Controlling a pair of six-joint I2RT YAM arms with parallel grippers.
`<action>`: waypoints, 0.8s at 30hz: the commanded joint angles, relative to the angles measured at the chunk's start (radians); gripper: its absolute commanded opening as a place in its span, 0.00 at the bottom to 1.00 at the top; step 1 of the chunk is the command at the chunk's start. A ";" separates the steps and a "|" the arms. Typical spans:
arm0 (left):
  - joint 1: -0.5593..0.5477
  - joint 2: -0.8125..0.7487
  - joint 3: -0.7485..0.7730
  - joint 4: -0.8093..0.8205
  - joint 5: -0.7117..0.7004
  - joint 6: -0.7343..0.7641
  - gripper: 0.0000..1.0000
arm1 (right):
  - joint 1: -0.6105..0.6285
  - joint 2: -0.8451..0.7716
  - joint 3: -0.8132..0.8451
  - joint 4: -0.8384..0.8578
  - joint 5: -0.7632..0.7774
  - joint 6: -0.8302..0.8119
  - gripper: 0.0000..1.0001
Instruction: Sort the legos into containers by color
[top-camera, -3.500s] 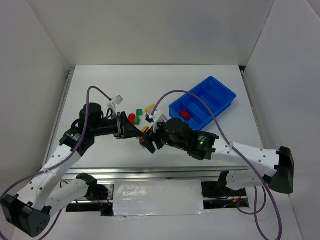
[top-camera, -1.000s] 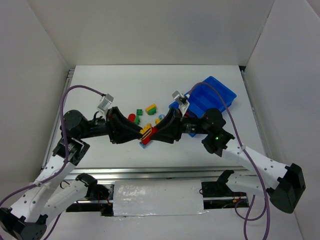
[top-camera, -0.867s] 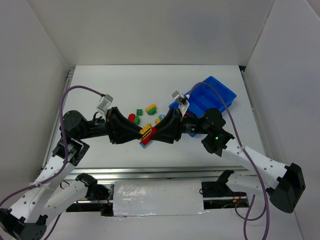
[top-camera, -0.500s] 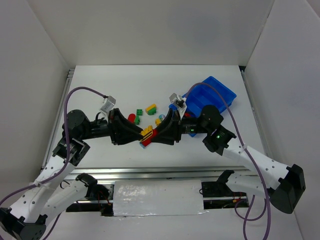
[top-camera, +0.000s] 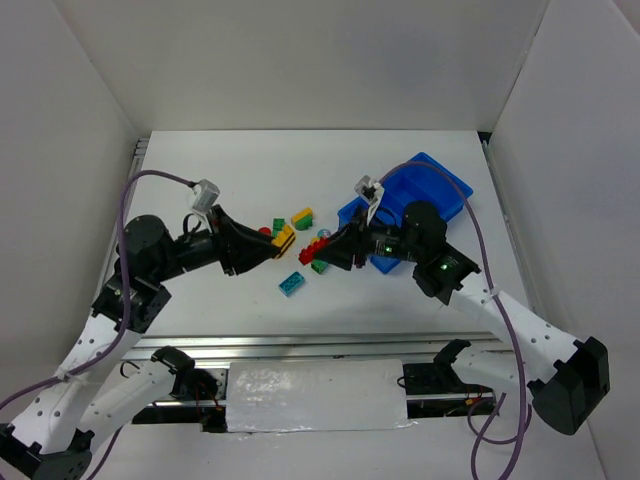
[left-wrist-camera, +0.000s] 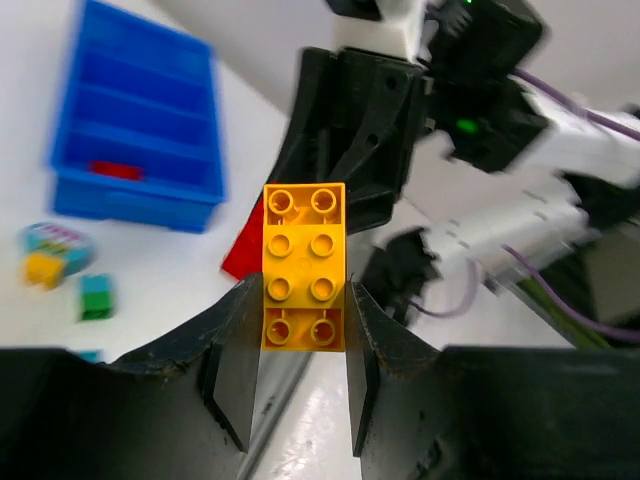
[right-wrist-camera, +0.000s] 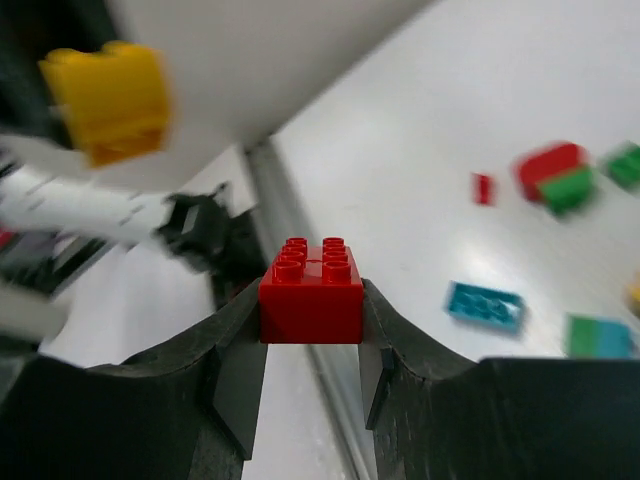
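Early: one red lego (left-wrist-camera: 117, 170) in end compartment of blue tray (left-wrist-camera: 70, 190). Left gripper (left-wrist-camera: 303, 312) clamped on yellow brick (left-wrist-camera: 304, 265), right gripper (right-wrist-camera: 312, 300) on red brick (right-wrist-camera: 311, 280) (both aloft, short of tray). Loose bricks (top-camera: 291, 284) on table (top-camera: 200, 170) unsorted.

The light is bright and even on the white table (top-camera: 260, 160), with soft shadows. In the wrist views the yellow brick (left-wrist-camera: 304, 265) and the red brick (right-wrist-camera: 311, 290) are sharp; everything behind them is blurred.
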 joint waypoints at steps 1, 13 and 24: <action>0.000 -0.011 0.121 -0.203 -0.317 0.093 0.00 | -0.036 0.000 0.076 -0.234 0.428 0.032 0.00; 0.000 -0.023 0.117 -0.476 -0.652 0.268 0.00 | -0.218 0.291 0.245 -0.589 1.087 0.195 0.00; 0.002 -0.055 0.013 -0.430 -0.542 0.274 0.00 | -0.238 0.458 0.314 -0.580 1.019 0.216 0.13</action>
